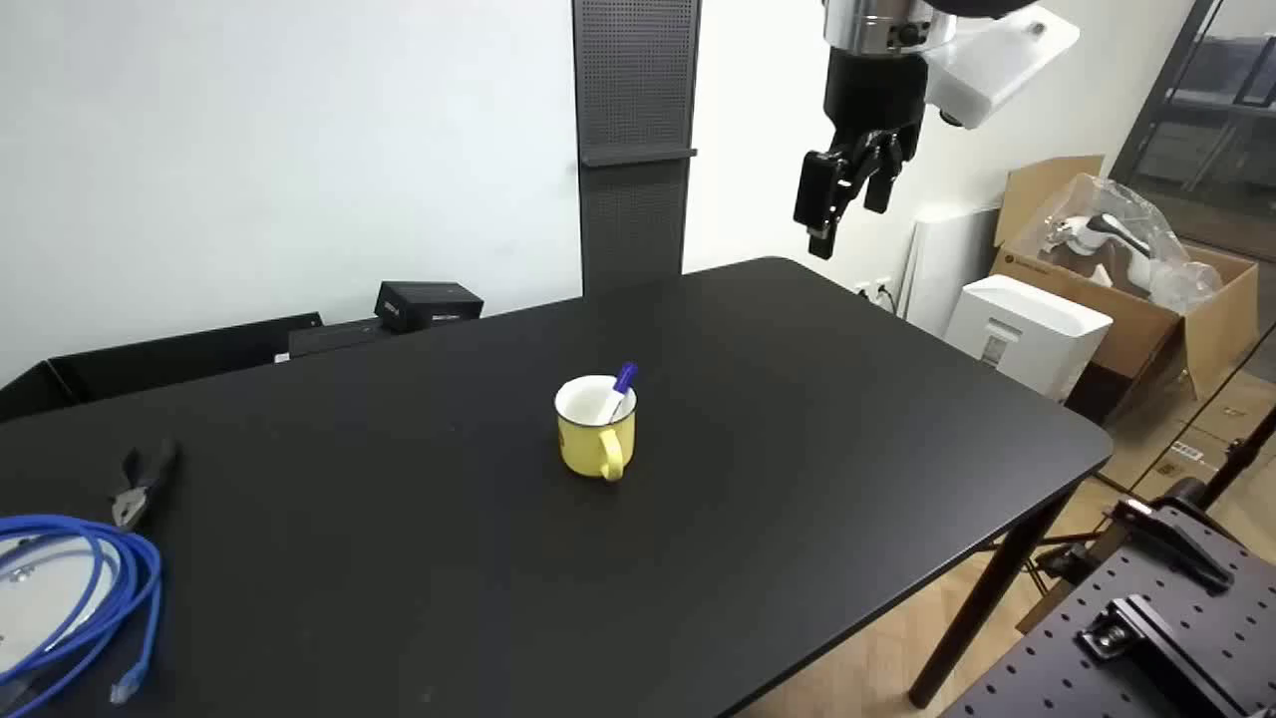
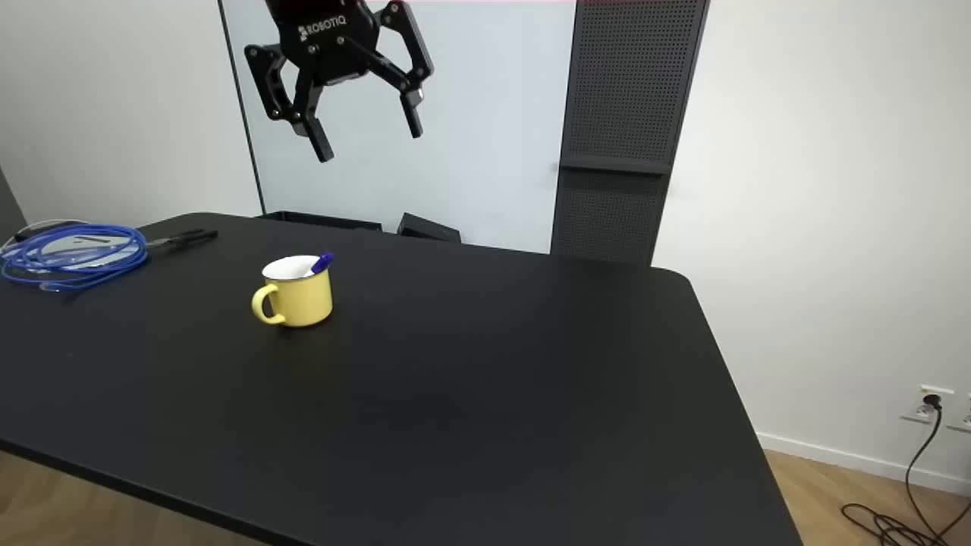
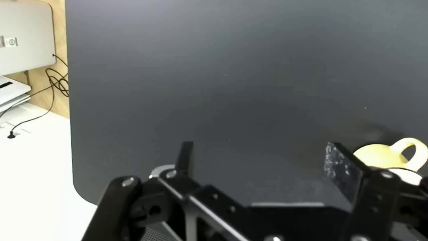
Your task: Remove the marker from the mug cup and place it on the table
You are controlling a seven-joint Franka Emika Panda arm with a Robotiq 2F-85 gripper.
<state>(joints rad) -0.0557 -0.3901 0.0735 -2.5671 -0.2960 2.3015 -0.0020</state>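
The hand is held well above the bench. Its two fingers are spread wide, with a broad gap between, and are pointed down toward the bench at a slant. In the wrist view, both are seen against the bench top. The silver wrist, partly cropped in an exterior view, is set higher above the bench.

Both exterior views sit above and well back from the mug, angled down across the worktop to the far wall; mug and surrounding worktop shared. Wrist view: close in, just behind the end effector, facing steeply down over the worktop's right part, far right corner in frame, mug also caught, partly hidden.
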